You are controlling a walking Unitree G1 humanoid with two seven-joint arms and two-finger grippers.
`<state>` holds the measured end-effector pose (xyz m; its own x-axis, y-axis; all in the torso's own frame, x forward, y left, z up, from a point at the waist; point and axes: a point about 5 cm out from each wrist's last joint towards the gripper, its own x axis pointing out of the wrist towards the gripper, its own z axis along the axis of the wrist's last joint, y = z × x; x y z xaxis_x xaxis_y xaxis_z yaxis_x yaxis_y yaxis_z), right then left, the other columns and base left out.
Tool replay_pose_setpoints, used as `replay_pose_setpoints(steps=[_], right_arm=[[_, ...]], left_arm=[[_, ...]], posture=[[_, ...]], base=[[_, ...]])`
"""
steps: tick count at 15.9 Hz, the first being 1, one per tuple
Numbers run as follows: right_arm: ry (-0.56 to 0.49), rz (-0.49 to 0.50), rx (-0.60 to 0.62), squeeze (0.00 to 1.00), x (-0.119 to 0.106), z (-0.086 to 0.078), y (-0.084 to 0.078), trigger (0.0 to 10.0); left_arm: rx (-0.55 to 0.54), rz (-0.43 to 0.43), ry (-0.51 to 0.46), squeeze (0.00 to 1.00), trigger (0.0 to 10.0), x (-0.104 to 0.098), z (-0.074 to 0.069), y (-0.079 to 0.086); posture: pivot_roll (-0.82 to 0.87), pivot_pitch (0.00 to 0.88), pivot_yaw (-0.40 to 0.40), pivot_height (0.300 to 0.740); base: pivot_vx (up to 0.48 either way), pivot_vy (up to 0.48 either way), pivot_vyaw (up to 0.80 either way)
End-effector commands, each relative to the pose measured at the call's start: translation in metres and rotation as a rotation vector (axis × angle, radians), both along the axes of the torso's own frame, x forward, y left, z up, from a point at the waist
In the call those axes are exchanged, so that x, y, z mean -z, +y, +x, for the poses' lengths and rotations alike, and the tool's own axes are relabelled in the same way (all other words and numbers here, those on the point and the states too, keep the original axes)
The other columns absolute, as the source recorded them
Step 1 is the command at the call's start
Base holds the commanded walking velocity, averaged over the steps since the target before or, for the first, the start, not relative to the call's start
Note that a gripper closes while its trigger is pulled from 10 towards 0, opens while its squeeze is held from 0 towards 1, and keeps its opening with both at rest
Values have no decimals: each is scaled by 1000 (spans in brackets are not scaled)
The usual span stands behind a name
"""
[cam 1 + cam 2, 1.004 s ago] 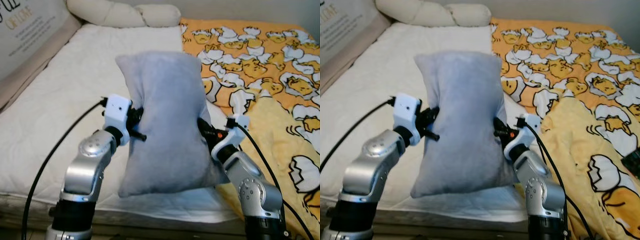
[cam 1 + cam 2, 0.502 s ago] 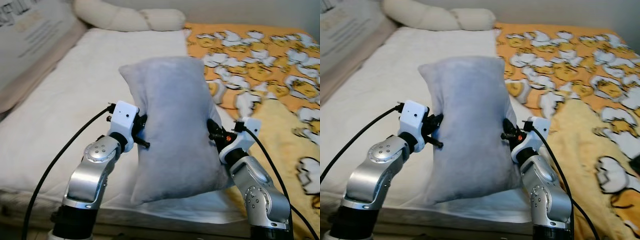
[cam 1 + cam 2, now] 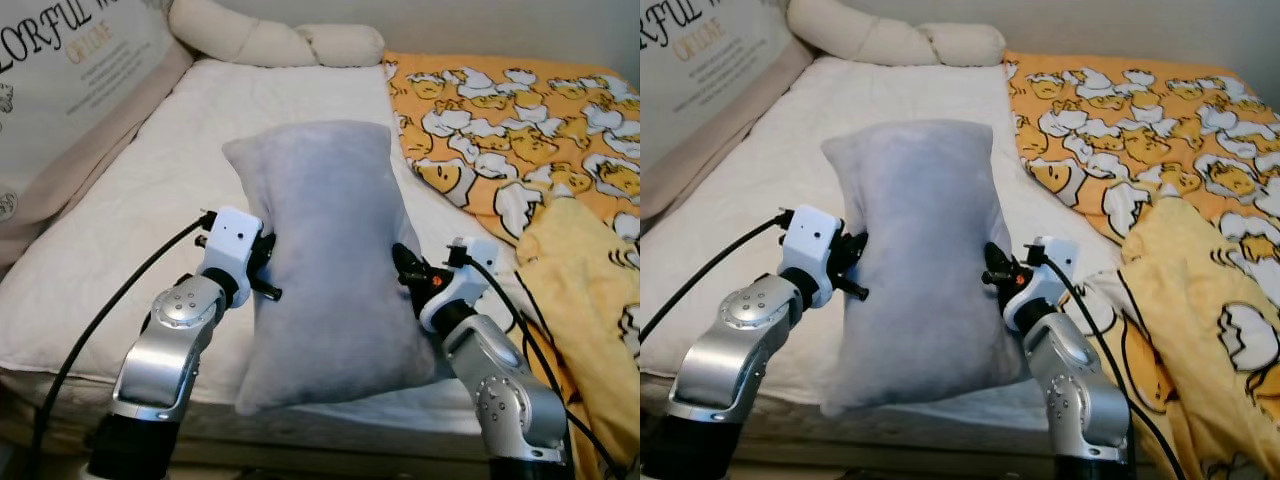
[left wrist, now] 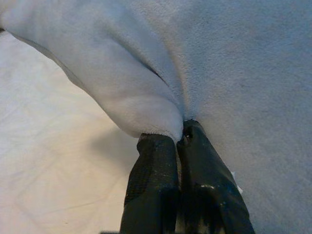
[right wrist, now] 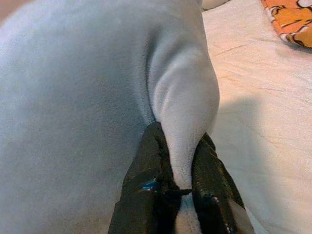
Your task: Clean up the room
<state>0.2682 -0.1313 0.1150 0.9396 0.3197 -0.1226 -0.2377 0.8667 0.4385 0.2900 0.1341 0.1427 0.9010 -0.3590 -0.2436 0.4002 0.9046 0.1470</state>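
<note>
The left gripper (image 4: 179, 139) and right gripper (image 5: 180, 161) are each pinched onto a side of the grey pillow (image 3: 325, 255), held upright over the bed (image 3: 150, 190). Both pinches should be kept level so it's set down flat.

Grey pillow (image 3: 915, 250) between both hands

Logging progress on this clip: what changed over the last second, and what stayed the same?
Little changed. The view has shifted, so the camera moved; the grey pillow sits much as before between the arms above the white mattress. Left end effector and right end effector stay pinched on the pillow's side edges. The duck-print blanket and cream bolster lie as they were.
</note>
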Motion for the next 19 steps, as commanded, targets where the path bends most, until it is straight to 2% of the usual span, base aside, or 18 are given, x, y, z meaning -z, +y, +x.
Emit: replay_pose_setpoints(steps=[1,10,19], right_arm=[[-25,-14,3,0,-6,0,-3,10000],[-10,-2,10,0,-4,0,-2,10000],[22,1,10,0,3,-5,-3,10000]], left_arm=[[-6,25,-23,0,10000,-3,2,3],[25,37,-29,0,10000,-5,7,-1],[38,45,-30,0,10000,-2,6,-3]], posture=[[-89,0,1,740],[-99,0,27,740],[-95,0,2,740]], base=[[0,349,0],[0,348,0],[0,350,0]])
